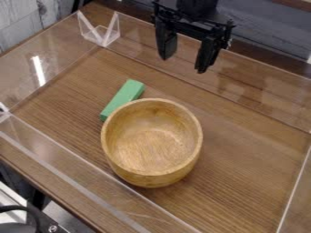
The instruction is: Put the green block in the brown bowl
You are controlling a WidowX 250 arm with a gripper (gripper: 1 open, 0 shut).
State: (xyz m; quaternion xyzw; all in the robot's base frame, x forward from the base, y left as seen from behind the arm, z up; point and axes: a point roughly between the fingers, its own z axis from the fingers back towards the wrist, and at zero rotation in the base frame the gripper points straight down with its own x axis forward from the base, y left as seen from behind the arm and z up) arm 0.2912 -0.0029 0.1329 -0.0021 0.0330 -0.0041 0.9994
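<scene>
Claw [186,57] wide open at far side, holding nothing. Block [123,100] on the table [243,127], just beyond the bowl [152,143], toward its left. Nothing done yet, I judge; you have grasp, carry and release left.

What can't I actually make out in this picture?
In the single camera view:
- The lower side of the green rectangular block: seen from above, it faces the table.
- The outer base of the round light-brown wooden bowl: its own body hides it.
- The black arm's upper part: cut off by the top edge.
</scene>
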